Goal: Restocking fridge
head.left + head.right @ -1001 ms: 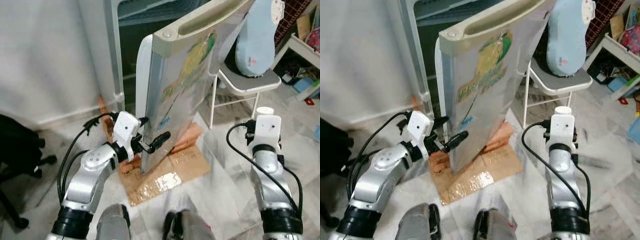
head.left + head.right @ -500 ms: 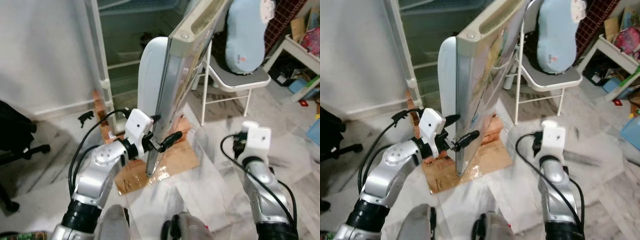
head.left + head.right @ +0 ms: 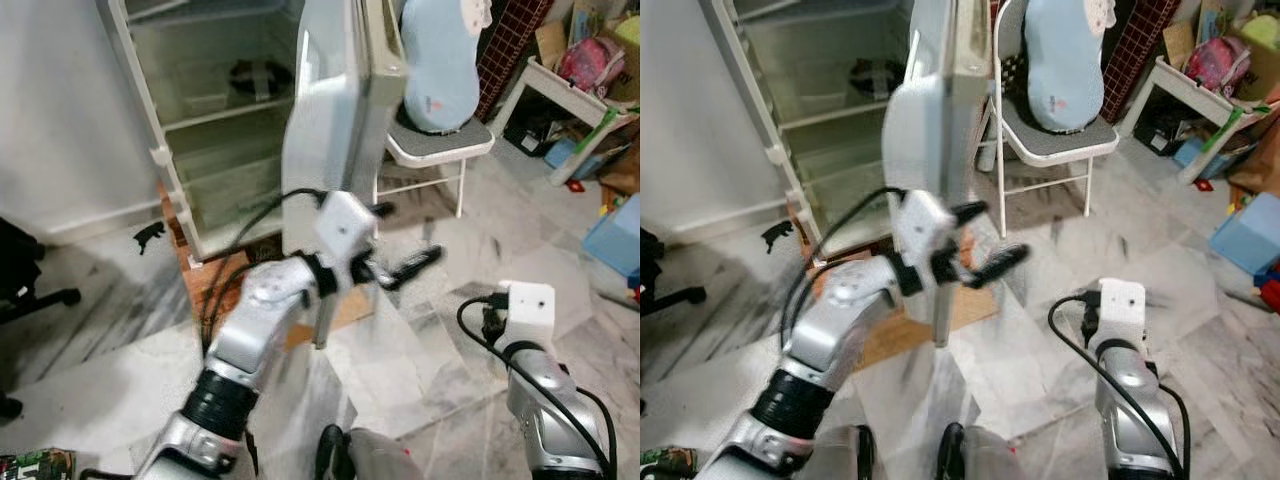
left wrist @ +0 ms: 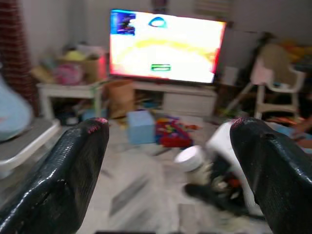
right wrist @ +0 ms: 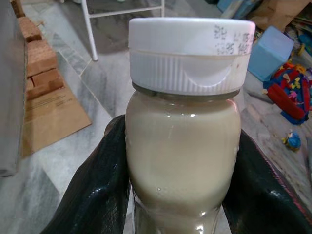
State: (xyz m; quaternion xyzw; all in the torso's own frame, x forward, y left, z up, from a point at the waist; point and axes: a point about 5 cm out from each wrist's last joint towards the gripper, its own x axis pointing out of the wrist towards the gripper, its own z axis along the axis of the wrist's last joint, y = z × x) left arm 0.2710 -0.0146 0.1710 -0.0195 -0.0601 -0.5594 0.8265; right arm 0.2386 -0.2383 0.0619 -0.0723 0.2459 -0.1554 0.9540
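Your right gripper is clamped around a jar of pale liquid with a white cap, low at your right side. Your left gripper sits with fingers spread and empty, just beside the open fridge door. The fridge shelves stand exposed ahead.

The bottle holds a creamy beige liquid under a ribbed white cap, between glossy black fingers. The fridge door is pale grey-white, the floor grey-veined marble, the chair's cushion light blue.
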